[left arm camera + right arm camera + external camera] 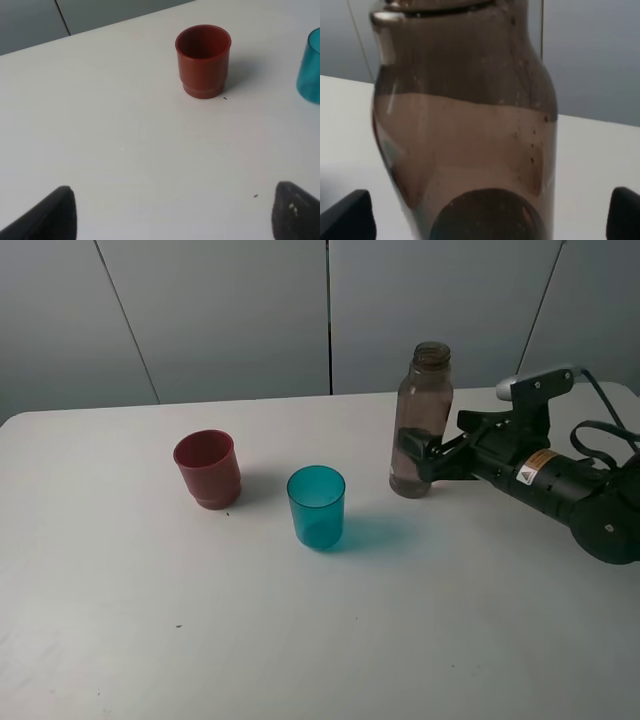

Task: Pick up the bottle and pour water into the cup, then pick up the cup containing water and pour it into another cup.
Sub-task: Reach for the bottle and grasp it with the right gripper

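The smoky grey-brown bottle (421, 420) stands upright on the white table, uncapped and part full of water. My right gripper (412, 456) is open, with the bottle's lower body between its fingers. In the right wrist view the bottle (465, 135) fills the frame, and the right gripper (487, 220) shows only as a dark fingertip at each lower corner. The teal cup (316, 506) stands to the left of the bottle, and the red cup (207, 468) further left. My left gripper (172, 217) is open over bare table, short of the red cup (202, 60) and the teal cup (311, 67).
The white table (150, 640) stretches wide in front of the cups. A grey panelled wall (230, 310) runs behind its far edge. The right arm's black body and cables (570, 490) lie over the table's right side.
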